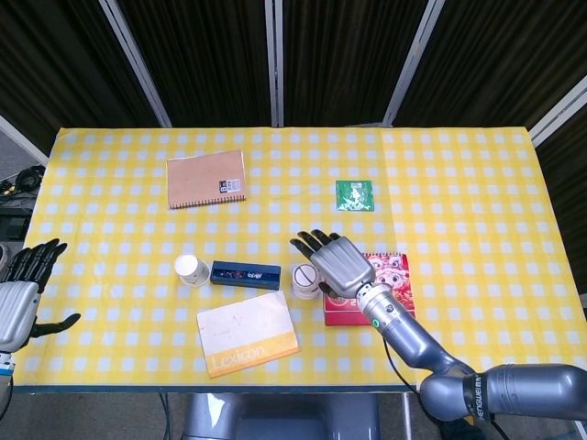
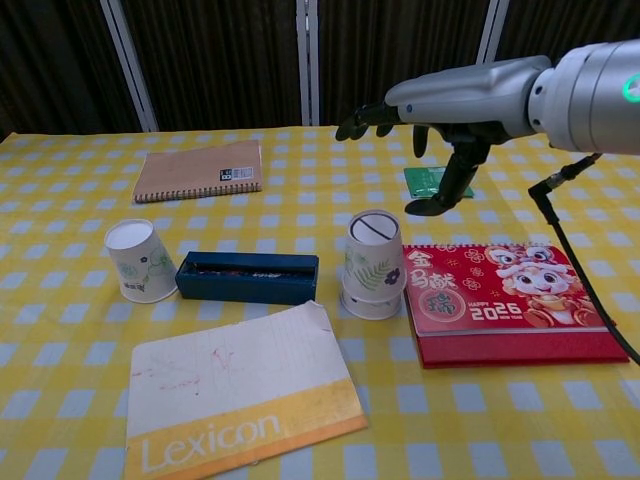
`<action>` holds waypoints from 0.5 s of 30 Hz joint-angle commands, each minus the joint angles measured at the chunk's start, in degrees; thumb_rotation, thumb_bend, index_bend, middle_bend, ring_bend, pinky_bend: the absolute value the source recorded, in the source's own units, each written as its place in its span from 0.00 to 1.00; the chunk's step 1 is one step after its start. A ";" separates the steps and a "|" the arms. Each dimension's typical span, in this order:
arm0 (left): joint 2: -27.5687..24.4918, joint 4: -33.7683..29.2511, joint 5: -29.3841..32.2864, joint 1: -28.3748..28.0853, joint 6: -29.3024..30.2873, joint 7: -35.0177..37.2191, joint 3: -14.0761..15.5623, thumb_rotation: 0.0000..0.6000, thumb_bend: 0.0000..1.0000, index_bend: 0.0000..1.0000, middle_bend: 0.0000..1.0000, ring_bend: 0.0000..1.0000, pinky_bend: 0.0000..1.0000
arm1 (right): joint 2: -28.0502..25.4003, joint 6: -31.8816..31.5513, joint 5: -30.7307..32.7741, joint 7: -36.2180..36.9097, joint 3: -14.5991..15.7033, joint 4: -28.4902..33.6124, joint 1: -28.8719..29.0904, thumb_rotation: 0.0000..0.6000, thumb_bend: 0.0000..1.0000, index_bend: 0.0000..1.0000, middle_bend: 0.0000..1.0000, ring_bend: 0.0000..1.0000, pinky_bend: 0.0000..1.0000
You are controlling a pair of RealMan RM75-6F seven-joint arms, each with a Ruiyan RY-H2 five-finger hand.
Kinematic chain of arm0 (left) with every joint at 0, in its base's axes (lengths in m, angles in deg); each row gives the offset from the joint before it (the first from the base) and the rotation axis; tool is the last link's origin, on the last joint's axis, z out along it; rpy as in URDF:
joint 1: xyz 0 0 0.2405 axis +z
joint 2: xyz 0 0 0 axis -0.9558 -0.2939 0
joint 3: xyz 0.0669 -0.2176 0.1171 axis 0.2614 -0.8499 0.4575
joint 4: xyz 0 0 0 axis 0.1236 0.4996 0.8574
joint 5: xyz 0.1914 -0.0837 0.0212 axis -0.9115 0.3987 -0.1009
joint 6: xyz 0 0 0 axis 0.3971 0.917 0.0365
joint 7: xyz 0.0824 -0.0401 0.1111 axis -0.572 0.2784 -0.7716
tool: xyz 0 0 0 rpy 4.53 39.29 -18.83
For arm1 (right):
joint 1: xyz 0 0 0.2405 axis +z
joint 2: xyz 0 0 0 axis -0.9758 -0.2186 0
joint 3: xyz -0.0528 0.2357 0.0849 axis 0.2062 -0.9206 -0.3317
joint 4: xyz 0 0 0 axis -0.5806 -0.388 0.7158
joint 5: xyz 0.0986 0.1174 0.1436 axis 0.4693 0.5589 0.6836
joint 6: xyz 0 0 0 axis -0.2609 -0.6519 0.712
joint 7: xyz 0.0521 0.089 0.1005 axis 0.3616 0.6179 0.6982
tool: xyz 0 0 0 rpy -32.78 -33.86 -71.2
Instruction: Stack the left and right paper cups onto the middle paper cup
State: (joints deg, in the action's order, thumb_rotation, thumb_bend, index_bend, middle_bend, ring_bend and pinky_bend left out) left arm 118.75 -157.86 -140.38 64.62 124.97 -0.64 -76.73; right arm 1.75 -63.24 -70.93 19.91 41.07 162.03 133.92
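While spread wide with fingers apart above the stack and grasping nothing, right hand [image 2: 440, 120] in the upper right of the chest view, clear of the cups below; same hand [image 1: 335, 263] at centre of the head view, palm down over the far left corner of the red calendar [image 2: 510, 300]. Just under and left of it, stacked cups [image 2: 373, 262] upside down at mid-frame: one cup seated over the other, leaf print on the outer wall, lower rim of the inner one showing at the tablecloth [image 2: 80, 400]. Touching or nearly touching the calendar's left edge; cannot tell which. From the head view, only the round white base of the stack [image 1: 304, 277] visible. Left paper cup [image 2: 142, 260] alone at the left of the chest view, also inverted, just beside the left end of the blue box [image 2: 248, 277]. Below the box, Lexicon pad [image 2: 240, 395] at lower centre. Spiral notebook [image 2: 199, 168] in the upper left, green packet [image 1: 354, 195] right of centre toward the far side. At the lower left edge of the head view, left hand [image 1: 20, 293] off the table's side, released, fingers spread, nothing in it.
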 commanded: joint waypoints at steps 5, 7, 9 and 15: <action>-0.06 0.06 0.13 0.08 0.05 0.16 -0.06 1.00 0.00 0.00 0.00 0.00 0.00 | -1.72 -1.03 -1.96 0.28 0.78 1.34 -0.80 1.00 0.24 0.11 0.07 0.10 0.27; -0.06 0.24 0.22 0.06 0.00 0.42 -0.12 1.00 0.00 0.00 0.00 0.00 0.00 | -3.86 -1.92 -4.43 1.07 1.57 2.42 -2.15 1.00 0.24 0.11 0.07 0.10 0.26; -0.02 0.58 0.35 -0.02 -0.16 0.79 -0.22 1.00 0.00 0.00 0.00 0.00 0.00 | -6.74 -3.48 -8.63 2.45 2.96 3.39 -4.46 1.00 0.23 0.11 0.07 0.10 0.22; 1.79 3.20 -0.15 -1.62 -1.69 0.80 -0.87 1.00 0.00 0.00 0.00 0.00 0.00 | -15.04 -13.51 -28.34 18.34 9.68 -2.15 -17.21 1.00 0.00 0.07 0.00 0.00 0.00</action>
State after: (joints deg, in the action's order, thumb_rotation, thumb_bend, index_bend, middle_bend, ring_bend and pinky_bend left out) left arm 119.90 -155.44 -140.24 63.60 123.84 0.26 -77.35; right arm -7.80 -69.93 -87.23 26.72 46.03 163.79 125.09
